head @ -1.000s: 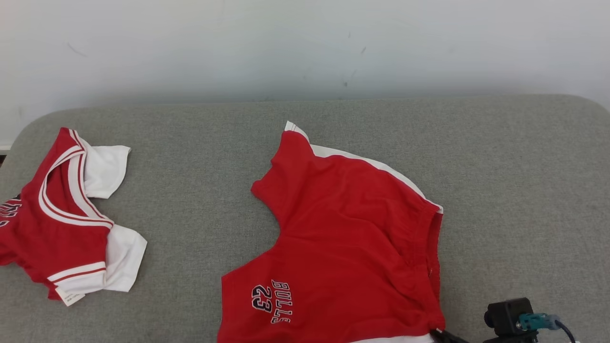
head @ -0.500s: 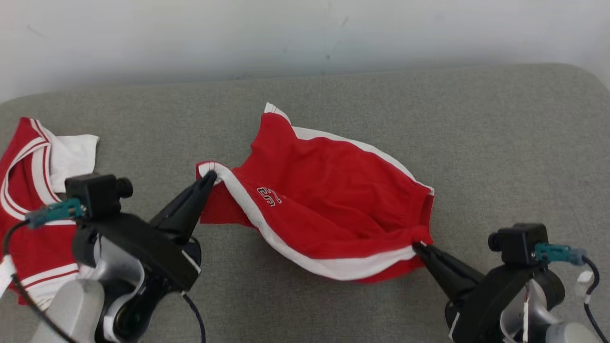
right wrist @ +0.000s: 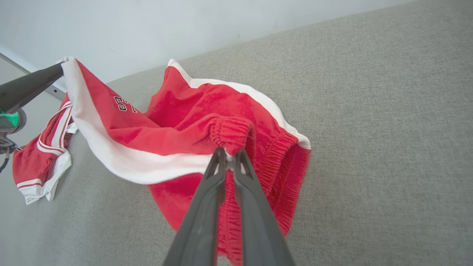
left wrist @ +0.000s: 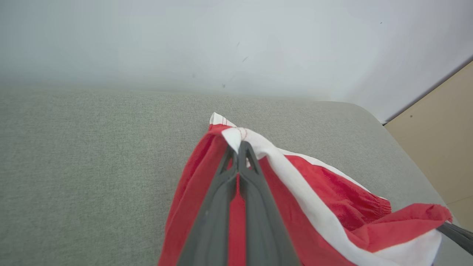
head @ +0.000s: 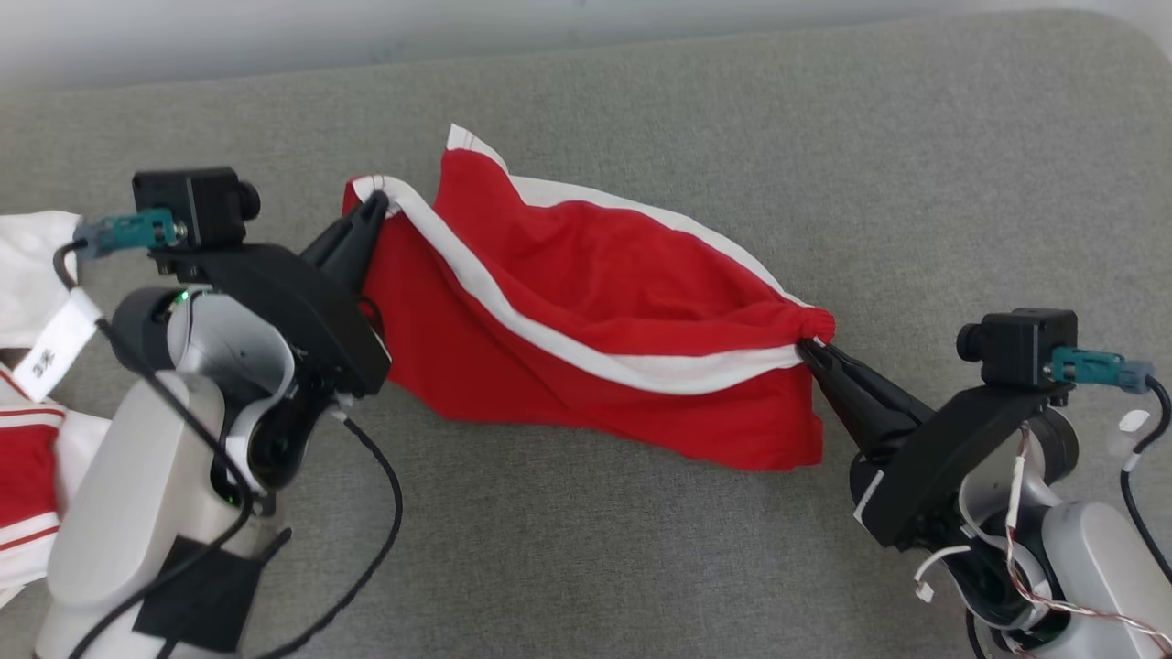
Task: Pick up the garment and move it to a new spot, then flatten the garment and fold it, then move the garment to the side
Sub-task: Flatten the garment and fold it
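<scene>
Grip check, nearest you: your left gripper (head: 375, 206) is clamped tight on the white-trimmed leg hem of the red shorts (head: 586, 302), and your right gripper (head: 810, 348) is pinched on the bunched elastic waistband. Between them the shorts hang stretched, with their far leg lying on the grey cushion (head: 916, 183). Off to your left lies a red-and-white jersey (right wrist: 37, 162). Beyond the cushion's far edge you see a pale wall (left wrist: 258, 44).

The shorts (head: 586, 302), red with a white side stripe and an elastic waistband, hang stretched over the grey surface (head: 916, 183), one leg hem pinched in the left gripper (head: 377, 201), the bunched waistband in the right gripper (head: 808, 346), the middle sagging
</scene>
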Tool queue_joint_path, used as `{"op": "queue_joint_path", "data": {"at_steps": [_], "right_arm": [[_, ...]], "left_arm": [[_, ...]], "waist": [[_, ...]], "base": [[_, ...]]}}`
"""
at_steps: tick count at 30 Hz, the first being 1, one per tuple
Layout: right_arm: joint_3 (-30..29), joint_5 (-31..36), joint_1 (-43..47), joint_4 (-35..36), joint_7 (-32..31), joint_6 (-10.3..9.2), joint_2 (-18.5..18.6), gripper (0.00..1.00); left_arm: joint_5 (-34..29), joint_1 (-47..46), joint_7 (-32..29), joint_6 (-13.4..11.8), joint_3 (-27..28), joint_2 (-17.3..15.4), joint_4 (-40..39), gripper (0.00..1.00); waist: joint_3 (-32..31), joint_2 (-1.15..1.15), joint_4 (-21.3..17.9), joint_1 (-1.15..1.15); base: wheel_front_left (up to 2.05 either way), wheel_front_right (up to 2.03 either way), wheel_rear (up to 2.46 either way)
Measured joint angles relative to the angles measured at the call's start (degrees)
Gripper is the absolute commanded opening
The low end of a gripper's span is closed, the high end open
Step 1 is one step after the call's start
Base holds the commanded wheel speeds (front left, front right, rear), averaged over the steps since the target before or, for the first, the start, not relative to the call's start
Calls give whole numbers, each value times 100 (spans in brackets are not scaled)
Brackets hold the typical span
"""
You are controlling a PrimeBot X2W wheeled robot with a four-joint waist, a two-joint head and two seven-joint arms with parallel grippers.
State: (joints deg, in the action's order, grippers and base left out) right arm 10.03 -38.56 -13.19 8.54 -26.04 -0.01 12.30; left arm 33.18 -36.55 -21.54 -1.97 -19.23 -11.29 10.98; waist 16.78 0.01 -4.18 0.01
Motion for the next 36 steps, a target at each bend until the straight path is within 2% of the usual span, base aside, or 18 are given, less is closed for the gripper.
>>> {"op": "queue_joint_path", "data": {"at_steps": [7, 11, 15, 28, 36], "right_arm": [[-1, -75, -370, -534, 211, 0, -286, 0], [-91, -70, -507, -862, 400, -143, -468, 0], [-43, -67, -611, -1137, 498, -183, -603, 0], [23, -81, -922, -1525, 964, -178, -791, 0], [103, -229, -1089, -1769, 1234, -252, -867, 0]], "left_arm": [[-170, -541, 170, -12, -16, 34, 749, 0], [-356, -851, 377, -104, 32, 69, 1081, 0], [-437, -1030, 461, -96, -34, 68, 1414, 0], [-746, -1654, 812, 56, -220, 125, 2168, 0], [-998, -1965, 927, 92, -355, 107, 2632, 0]], "waist": [[244, 0, -159, 0], [315, 0, -263, 0], [360, 0, -371, -1], [492, 0, -703, -1], [627, 0, -838, -1]], "base": [[0, 0, 0], [0, 0, 0], [0, 0, 0], [0, 0, 0], [0, 0, 0]]}}
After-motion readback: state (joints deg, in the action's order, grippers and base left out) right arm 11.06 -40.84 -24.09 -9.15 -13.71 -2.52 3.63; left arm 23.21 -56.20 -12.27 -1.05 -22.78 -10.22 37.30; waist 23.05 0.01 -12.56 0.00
